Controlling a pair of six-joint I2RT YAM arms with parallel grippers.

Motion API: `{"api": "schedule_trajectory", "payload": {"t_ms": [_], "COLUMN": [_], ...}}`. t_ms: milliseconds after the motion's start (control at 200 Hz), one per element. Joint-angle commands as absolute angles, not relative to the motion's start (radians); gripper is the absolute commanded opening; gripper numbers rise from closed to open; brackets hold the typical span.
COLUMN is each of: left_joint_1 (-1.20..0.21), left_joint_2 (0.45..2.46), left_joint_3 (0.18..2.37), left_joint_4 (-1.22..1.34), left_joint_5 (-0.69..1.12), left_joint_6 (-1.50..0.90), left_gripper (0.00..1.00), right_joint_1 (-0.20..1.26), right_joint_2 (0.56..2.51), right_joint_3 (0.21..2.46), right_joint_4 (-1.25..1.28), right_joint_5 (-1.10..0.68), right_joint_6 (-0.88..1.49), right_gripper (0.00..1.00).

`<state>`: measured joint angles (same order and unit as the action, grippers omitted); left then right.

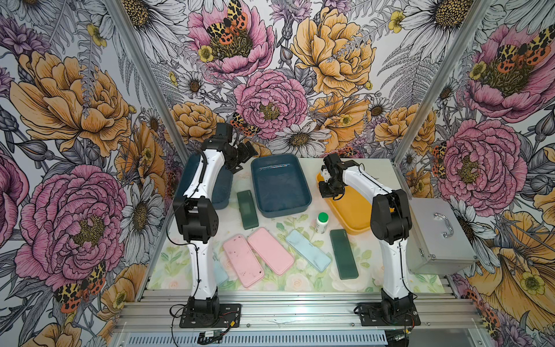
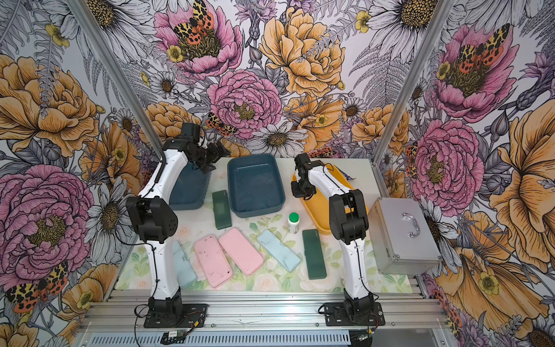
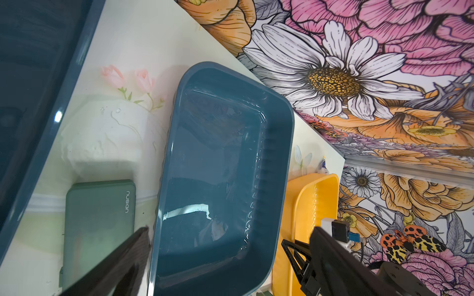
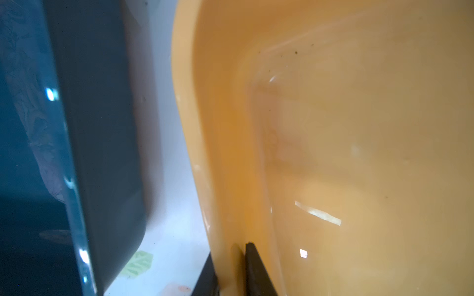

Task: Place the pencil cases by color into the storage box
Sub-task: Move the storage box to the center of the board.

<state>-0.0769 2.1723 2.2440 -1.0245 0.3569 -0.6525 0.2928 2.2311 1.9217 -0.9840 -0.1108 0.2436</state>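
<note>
My right claw [image 4: 230, 252] is clamped on the rim of the yellow plastic tray [image 1: 351, 210], one finger outside its smooth, glossy wall and one inside. My left claw [image 3: 230, 230] is spread wide and holds nothing, hanging above the gap between the left teal bin [image 1: 223, 195] and the middle teal bin [image 1: 285, 212]. Both bins are shiny moulded plastic, rectangular with rounded corners. All three containers line the 12 o'clock side of the floral-printed worktop [image 1: 300, 284].

All six cases lie flat on that worktop, slim matte oblongs with rounded corners. The dark green pencil case [image 1: 247, 209] sits between the two teal bins, with its long axis about 12 to 6. The second dark green pencil case [image 1: 344, 254] lies at 6 o'clock of the yellow tray, also roughly 12 to 6. The pink pencil case [image 1: 243, 260], speckled with dark marks, and the second pink pencil case [image 1: 270, 251] lie just beside each other, both running about 11 to 5. At their 3 o'clock the light blue pencil case [image 1: 307, 250] runs 10 to 4. The second light blue pencil case [image 1: 220, 272] is mostly hidden behind my left arm.

A white bottle [image 1: 322, 222] with a green cap stands upright at 12 o'clock of the light blue case. A smooth silver metal case [image 1: 438, 237] with a chrome handle sits at the worktop's 3 o'clock edge.
</note>
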Motion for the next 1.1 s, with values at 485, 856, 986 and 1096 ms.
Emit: {"api": "schedule_trajectory", "payload": {"t_ms": [485,856,986,1096], "left_joint_1": [-0.028,-0.024,-0.025,-0.026], "left_joint_2": [2.198,2.248,2.259,2.267], "left_joint_3": [2.301,2.325,2.329,2.337], "left_joint_4": [-1.028,-1.028,-1.026,-1.028], "left_joint_5": [0.411,0.414,0.411,0.409], "left_joint_6": [-0.662,-0.664,-0.663,-0.661], "left_gripper": [0.99,0.99,0.99,0.99], "right_joint_1": [0.198,0.156,0.149,0.149], "right_joint_2": [2.534,2.625,2.659,2.69], "right_joint_3": [2.404,2.573,2.635,2.693], "right_joint_4": [-1.113,-1.135,-1.134,-1.133], "right_joint_5": [-0.134,-0.169,-0.198,-0.228], "right_joint_6": [0.409,0.313,0.312,0.319], "right_gripper": [0.18,0.19,0.19,0.19]}}
